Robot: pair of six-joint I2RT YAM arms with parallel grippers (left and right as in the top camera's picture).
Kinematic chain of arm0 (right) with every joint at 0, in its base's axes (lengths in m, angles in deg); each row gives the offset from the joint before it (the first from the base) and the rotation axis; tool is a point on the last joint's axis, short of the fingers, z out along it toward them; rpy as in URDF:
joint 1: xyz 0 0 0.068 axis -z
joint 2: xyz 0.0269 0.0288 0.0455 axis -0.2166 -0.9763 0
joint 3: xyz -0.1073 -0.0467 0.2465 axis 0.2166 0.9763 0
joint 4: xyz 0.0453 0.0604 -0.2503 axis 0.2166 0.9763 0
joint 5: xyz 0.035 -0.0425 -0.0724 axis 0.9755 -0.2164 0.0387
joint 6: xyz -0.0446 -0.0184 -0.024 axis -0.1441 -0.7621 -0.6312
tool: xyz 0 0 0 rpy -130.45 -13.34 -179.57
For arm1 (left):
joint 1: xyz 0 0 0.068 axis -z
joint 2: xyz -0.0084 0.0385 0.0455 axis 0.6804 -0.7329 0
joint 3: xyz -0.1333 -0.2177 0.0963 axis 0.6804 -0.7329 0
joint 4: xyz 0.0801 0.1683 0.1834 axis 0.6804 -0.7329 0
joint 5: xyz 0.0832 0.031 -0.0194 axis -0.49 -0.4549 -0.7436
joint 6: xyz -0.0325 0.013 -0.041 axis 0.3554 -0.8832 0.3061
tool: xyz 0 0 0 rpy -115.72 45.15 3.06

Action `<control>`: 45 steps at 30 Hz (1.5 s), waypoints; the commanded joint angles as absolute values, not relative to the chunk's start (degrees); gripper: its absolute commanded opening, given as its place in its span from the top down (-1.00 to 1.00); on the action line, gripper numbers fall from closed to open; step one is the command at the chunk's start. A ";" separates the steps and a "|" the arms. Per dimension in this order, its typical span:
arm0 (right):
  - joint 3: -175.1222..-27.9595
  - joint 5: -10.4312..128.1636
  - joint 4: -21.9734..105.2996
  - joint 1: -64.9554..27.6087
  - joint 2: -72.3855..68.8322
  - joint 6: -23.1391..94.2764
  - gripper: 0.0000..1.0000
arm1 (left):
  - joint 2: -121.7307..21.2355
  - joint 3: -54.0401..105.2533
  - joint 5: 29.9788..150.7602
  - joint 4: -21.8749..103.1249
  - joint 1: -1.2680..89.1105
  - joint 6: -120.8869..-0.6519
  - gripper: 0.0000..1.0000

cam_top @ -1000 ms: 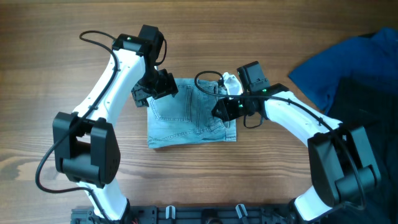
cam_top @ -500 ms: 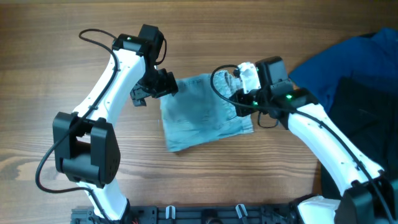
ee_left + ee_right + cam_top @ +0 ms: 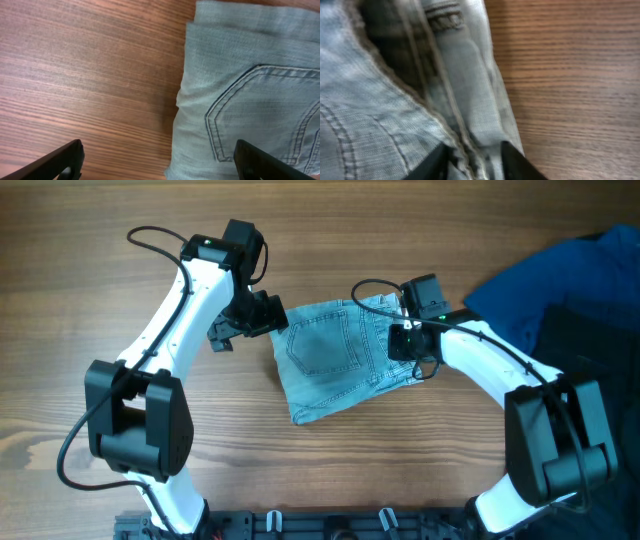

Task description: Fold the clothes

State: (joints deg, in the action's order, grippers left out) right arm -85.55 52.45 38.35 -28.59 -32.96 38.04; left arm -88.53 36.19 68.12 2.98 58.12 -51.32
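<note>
shorts lie folded on tabletop | my left pincer is spread, at their left edge | my right pincer is partly open, at their right edge

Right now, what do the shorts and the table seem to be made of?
The shorts: faded light-blue denim, matte; woven texture and raised pocket stitching show it. The table: wood or wood-look laminate, smooth, slight sheen; straight brown grain runs across it, but which one I cannot tell.
</note>
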 commanded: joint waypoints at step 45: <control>-89.22 59.58 52.30 -26.68 -9.18 38.34 0.91 | -79.77 10.35 105.28 60.59 27.74 -55.93 0.92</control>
